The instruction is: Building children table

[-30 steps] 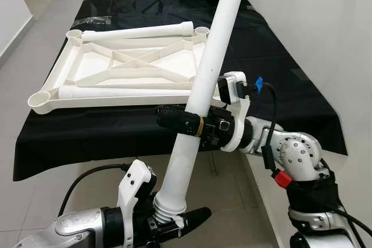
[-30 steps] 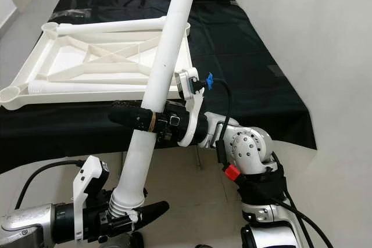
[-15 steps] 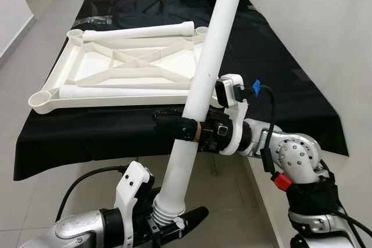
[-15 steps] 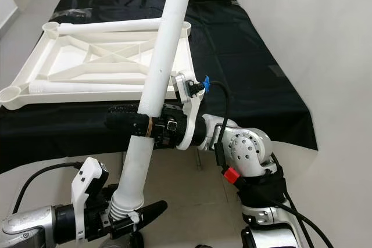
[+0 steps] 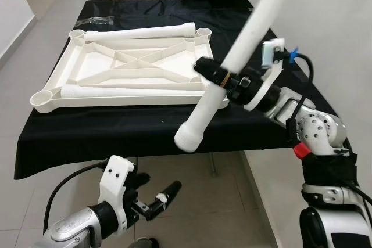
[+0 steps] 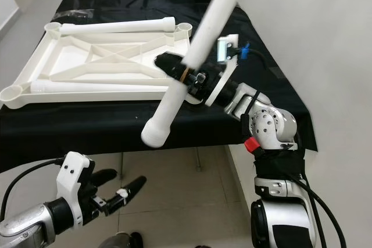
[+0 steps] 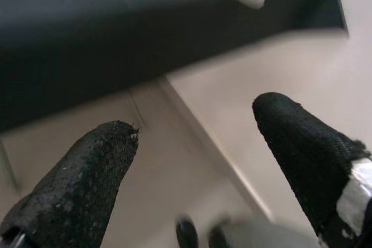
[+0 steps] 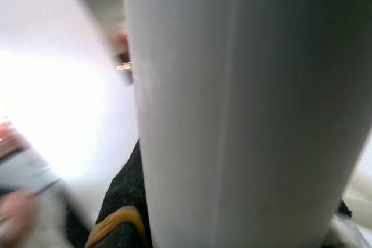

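Above cloth, leg (image 5: 232, 68) tilted, right hand (image 5: 214, 77) gripping

A white table leg (image 5: 232, 65) is showing plain and unpatterned between the black fingers (image 5: 204, 68) of the right gripper (image 5: 218, 79), which are wearing a thin yellow band (image 5: 222, 76). Beyond those fingers, a white table top (image 5: 125, 68) with crossed ribs is lying on a black cloth (image 5: 273, 45). The left gripper (image 5: 157, 198) is showing black fingers (image 7: 81, 184) with a white tag, over beige floor tiles (image 5: 226, 201). The arms are looking silver, with a red button (image 5: 299, 150) and blue clip (image 5: 292, 54).
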Motion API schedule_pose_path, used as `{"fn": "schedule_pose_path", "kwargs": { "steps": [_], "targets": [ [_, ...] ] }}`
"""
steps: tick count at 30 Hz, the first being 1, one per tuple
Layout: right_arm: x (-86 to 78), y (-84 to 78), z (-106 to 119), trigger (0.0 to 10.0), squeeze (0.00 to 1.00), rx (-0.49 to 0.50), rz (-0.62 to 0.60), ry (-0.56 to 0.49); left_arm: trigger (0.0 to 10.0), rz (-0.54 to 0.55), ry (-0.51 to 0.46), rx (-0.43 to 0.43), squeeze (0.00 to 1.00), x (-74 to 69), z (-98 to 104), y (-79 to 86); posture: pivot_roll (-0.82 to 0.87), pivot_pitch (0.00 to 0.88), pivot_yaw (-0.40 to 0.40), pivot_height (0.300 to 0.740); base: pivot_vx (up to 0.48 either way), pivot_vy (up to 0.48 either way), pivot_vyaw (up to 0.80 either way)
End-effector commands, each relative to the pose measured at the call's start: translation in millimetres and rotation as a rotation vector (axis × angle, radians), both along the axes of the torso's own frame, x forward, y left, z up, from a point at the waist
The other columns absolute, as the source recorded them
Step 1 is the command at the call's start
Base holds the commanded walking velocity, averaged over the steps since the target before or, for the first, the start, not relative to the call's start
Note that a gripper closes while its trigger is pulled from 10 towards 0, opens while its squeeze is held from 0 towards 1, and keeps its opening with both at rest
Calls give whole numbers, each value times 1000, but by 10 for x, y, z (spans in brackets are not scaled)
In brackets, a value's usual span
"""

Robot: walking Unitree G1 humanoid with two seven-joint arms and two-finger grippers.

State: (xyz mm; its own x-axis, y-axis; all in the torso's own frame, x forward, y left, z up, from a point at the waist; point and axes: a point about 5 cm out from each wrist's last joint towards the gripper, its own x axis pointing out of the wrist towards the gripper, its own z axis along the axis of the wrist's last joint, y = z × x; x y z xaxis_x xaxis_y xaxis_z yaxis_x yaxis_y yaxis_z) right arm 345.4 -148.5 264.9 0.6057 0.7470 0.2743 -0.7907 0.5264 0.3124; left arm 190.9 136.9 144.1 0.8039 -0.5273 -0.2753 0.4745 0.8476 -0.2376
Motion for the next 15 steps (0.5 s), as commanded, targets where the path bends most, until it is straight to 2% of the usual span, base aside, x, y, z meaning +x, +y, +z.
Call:
{"fn": "schedule_pose_path", "kwargs": {
  "steps": [1,2,3,4,6,7,9,11,15],
  "targets": [
    [83,-104,85,0,0,-28,-176,-46,10000,101,-46,25,0,73,14,26,111,114,-20,740,0,0,0],
    [118,-129,91,10000,0,-63,-286,-67,10000,173,-103,29,0,153,77,15,109,112,-19,740,0,0,0],
    [118,-129,91,10000,0,-63,-286,-67,10000,173,-103,29,0,153,77,15,109,112,-19,740,0,0,0],
    [132,-136,111,10000,0,-109,-387,-111,10000,232,-155,33,0,223,149,9,110,110,-19,740,0,0,0],
    [120,-121,169,10000,0,-168,-530,-191,10000,282,-228,22,0,315,280,-25,112,106,-22,740,0,0,0],
    [120,-121,169,10000,0,-168,-530,-191,10000,282,-228,22,0,315,280,-25,112,106,-22,740,0,0,0],
    [117,-118,246,10000,0,-172,-635,-250,10000,313,-273,13,0,371,377,-51,116,100,-24,740,0,0,0],
    [117,-118,246,10000,0,-172,-635,-250,10000,313,-273,13,0,371,377,-51,116,100,-24,740,0,0,0],
    [108,-62,351,10000,0,-156,-691,-314,10000,341,-323,18,0,414,473,-86,115,96,-28,740,0,0,0]
  ]
}}
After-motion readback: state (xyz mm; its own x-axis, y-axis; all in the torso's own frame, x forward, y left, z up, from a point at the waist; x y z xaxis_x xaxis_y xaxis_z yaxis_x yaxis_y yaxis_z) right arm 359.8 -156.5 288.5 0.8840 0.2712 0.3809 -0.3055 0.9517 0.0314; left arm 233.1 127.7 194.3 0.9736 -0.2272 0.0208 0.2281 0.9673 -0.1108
